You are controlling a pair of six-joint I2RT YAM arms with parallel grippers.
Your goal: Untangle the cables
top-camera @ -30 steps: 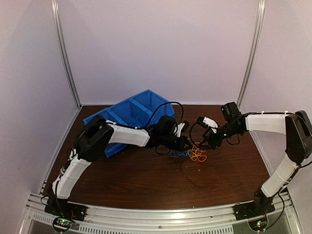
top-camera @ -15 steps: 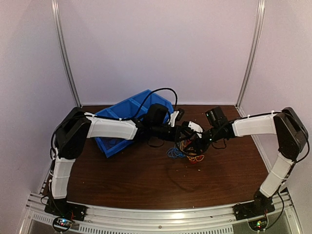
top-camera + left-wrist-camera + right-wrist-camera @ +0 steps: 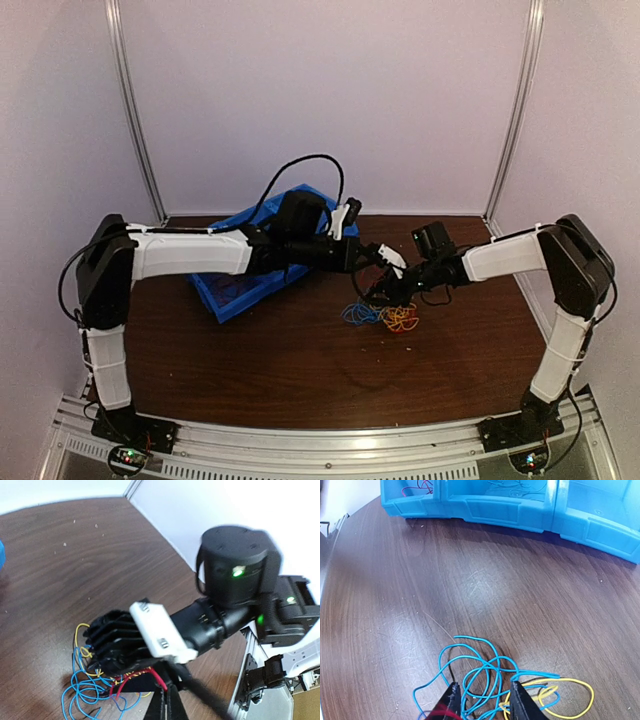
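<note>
The right end effector [image 3: 485, 704] stands partly open, its two fingertips astride blue loops of the cables [image 3: 485, 672], with nothing pinched between them. The left end effector [image 3: 167, 705] is closed. A red strand [image 3: 161, 682] runs up to its tip, where it is gripped. In the top view the cables lie in a heap on the table [image 3: 410, 580], just toward 3 o'clock of its middle. The blue bin [image 3: 235, 292] sits toward 10 o'clock.

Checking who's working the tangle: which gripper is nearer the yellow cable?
Right. The right gripper is down among the cables, jaws apart, the yellow cable just beside it. The left gripper hangs above them, farther off, shut on a red cable.
</note>
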